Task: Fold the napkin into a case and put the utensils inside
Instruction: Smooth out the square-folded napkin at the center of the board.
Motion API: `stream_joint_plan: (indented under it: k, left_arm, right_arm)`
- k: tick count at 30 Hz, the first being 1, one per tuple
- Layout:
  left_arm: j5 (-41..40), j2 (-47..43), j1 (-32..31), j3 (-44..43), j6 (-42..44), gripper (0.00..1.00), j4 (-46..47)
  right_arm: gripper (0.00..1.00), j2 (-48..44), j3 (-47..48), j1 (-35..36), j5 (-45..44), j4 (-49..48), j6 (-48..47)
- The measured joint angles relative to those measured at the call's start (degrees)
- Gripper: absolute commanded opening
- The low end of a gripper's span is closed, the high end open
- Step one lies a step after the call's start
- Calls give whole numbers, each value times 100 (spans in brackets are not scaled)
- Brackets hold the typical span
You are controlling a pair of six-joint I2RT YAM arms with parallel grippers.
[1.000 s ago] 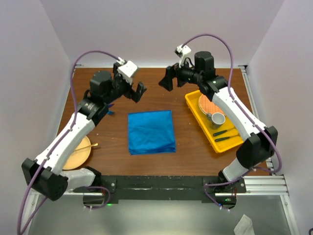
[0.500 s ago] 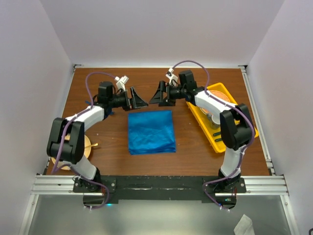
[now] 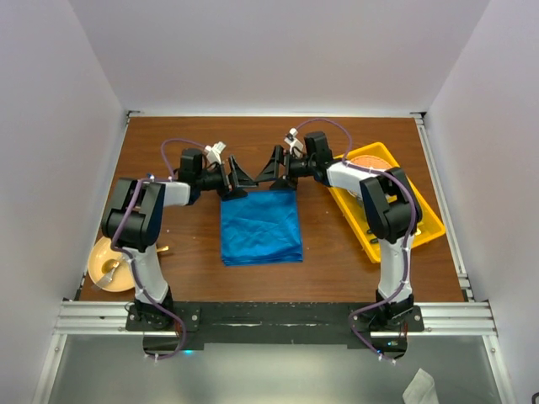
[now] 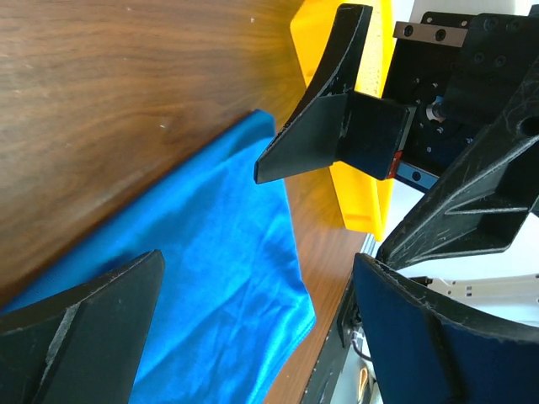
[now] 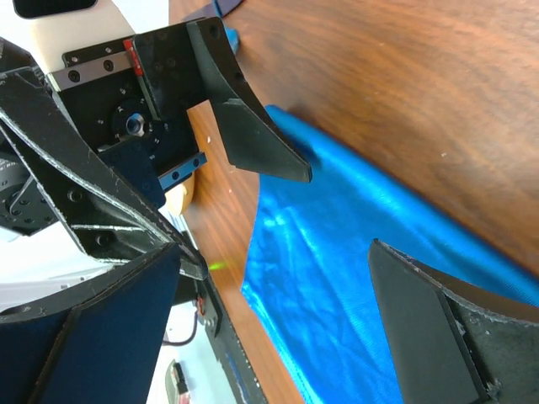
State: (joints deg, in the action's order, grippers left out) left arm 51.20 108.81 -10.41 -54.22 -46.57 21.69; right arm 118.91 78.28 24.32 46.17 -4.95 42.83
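The napkin (image 3: 261, 227) lies folded into a flat blue square on the brown table, and shows too in the left wrist view (image 4: 210, 252) and the right wrist view (image 5: 354, 252). My left gripper (image 3: 239, 180) is open, low at the napkin's far left corner, with blue cloth showing between its fingers (image 4: 257, 278). Facing it, my right gripper (image 3: 269, 171) is open at the far edge, over the cloth (image 5: 274, 252). Neither holds anything. A bit of blue and purple plastic, the utensils (image 5: 224, 21), peeks out behind the left gripper's finger (image 5: 244, 118). No case is in view.
A yellow tray (image 3: 427, 221) stands at the right with an orange dish (image 3: 370, 159), mostly hidden by the right arm. A tan plate (image 3: 98, 261) with a gold spoon (image 3: 110, 269) sits front left. The two grippers' fingers stand close to each other.
Both arms have swung down and inward from raised poses. The grippers now sit low at the napkin's far edge, facing each other, still open. The napkin has not moved.
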Motion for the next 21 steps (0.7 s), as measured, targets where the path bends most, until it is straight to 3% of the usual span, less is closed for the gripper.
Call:
stream_joint_plan:
  k: [21]
  left_arm:
    - [402,476,369,199,-37,100,348]
  right_arm:
    - [98,603,-72,-243,457,-175,-675]
